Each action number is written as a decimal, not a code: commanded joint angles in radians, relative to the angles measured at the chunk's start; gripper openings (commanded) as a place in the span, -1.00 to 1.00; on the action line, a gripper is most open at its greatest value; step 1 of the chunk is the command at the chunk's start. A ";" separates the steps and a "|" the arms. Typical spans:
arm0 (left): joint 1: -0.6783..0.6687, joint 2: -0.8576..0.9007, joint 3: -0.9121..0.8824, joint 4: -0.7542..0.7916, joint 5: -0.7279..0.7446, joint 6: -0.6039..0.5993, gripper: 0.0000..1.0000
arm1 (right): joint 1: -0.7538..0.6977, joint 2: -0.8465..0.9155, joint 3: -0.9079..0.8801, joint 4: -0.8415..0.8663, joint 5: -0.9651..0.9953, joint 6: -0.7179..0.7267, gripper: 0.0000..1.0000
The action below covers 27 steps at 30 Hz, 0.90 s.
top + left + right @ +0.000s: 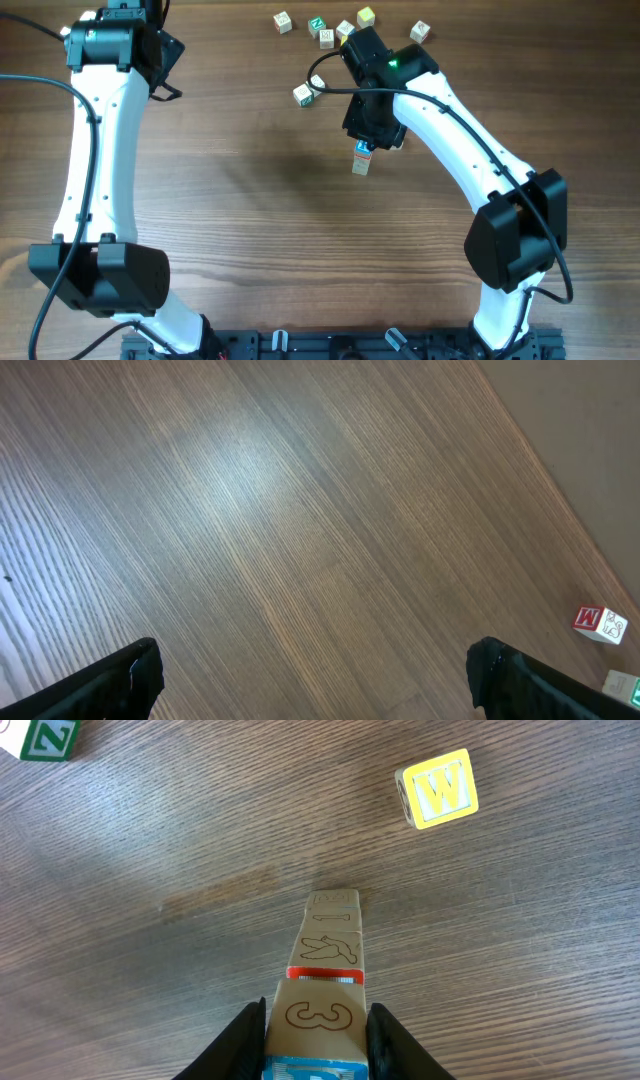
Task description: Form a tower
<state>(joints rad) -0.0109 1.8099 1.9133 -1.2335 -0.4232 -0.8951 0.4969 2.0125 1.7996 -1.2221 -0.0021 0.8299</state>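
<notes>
While L gripper [315, 680] gapes wide at far left, R gripper [317, 1020] straddles tower [330, 948] top; clamped or loose, can't tell.

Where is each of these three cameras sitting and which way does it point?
Overhead: above the table, facing straight down; both arms, the tower and loose cubes show.
Left wrist: on the left arm, angled down at bare wood; the left gripper, open, shows at the bottom.
Right wrist: on the right arm, looking down the tower; the right gripper flanks its top.
Shared: overhead and right wrist both show the tower.
</notes>
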 commanded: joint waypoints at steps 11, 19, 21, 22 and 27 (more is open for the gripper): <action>0.003 0.010 0.004 0.000 -0.027 0.013 1.00 | -0.001 0.026 -0.009 0.003 0.013 0.012 -0.25; 0.003 0.010 0.004 0.000 -0.027 0.013 1.00 | -0.001 0.026 0.003 0.005 0.001 0.017 0.84; 0.003 0.010 0.004 0.000 -0.027 0.013 1.00 | -0.001 0.023 0.023 -0.006 -0.015 0.045 0.93; 0.003 0.010 0.004 0.000 -0.027 0.013 1.00 | -0.001 0.022 0.027 -0.010 -0.026 0.074 0.99; 0.003 0.010 0.004 0.000 -0.027 0.013 1.00 | 0.000 0.023 0.028 -0.036 -0.047 0.229 0.74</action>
<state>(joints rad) -0.0109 1.8099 1.9133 -1.2335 -0.4232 -0.8951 0.4969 2.0125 1.8038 -1.2533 -0.0345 0.9775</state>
